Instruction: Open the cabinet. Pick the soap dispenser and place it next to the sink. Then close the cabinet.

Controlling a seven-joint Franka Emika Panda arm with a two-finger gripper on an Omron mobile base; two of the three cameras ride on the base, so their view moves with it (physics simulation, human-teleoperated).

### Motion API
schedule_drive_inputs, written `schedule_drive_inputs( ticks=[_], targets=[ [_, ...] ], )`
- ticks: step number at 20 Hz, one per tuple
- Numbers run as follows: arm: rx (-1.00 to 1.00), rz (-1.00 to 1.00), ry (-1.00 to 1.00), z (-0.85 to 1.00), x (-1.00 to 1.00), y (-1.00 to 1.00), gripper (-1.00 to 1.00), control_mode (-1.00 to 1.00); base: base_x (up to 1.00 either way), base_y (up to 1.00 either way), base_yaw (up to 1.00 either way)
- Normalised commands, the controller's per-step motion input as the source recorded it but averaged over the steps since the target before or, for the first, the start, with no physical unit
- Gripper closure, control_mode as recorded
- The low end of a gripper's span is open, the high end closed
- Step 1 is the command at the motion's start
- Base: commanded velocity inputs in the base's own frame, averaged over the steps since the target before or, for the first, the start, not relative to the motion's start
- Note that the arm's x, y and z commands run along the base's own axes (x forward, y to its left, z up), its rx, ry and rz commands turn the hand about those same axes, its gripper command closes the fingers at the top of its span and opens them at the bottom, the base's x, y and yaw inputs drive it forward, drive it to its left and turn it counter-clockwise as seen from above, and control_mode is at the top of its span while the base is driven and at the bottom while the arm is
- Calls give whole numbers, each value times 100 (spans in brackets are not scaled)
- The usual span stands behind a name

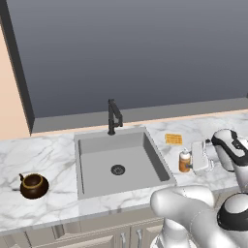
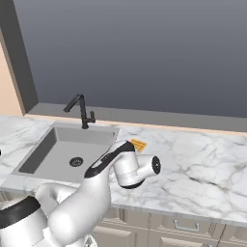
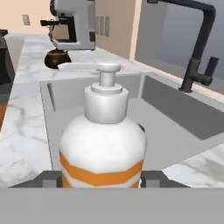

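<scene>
Gripper (image 3: 99, 180) clamped on soap dispenser (image 3: 102, 144), I see a finger each side | bottle upright on marble counter (image 1: 43, 155) just right of sink (image 1: 145, 152) | faucet (image 1: 114, 116) behind basin | dark kettle (image 1: 34, 185) far left

The white arm bends forward and low, with the wrist turned sideways and level. The gripper (image 1: 190, 162) points left, and its two fingers (image 3: 51, 178) stand on both sides of the soap dispenser (image 1: 184, 161), closed on it.
</scene>
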Motion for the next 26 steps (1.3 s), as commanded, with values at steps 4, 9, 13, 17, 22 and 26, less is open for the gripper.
schedule_drive_inputs(
  ticks=[4,9,13,17,22,26],
  targets=[
    [0,0,18,-44,39,0,100,-100,0,0,0],
    [0,0,6,-13,14,-9,100,-100,0,0,0],
    [3,0,0,0,0,-25,100,-100,0,0,0],
    [2,0,-4,-18,4,-4,100,-100,0,0,0],
    [2,0,-8,-31,16,0,100,-100,0,0,0],
    [2,0,-11,-23,12,0,100,-100,0,0,0]
  ],
)
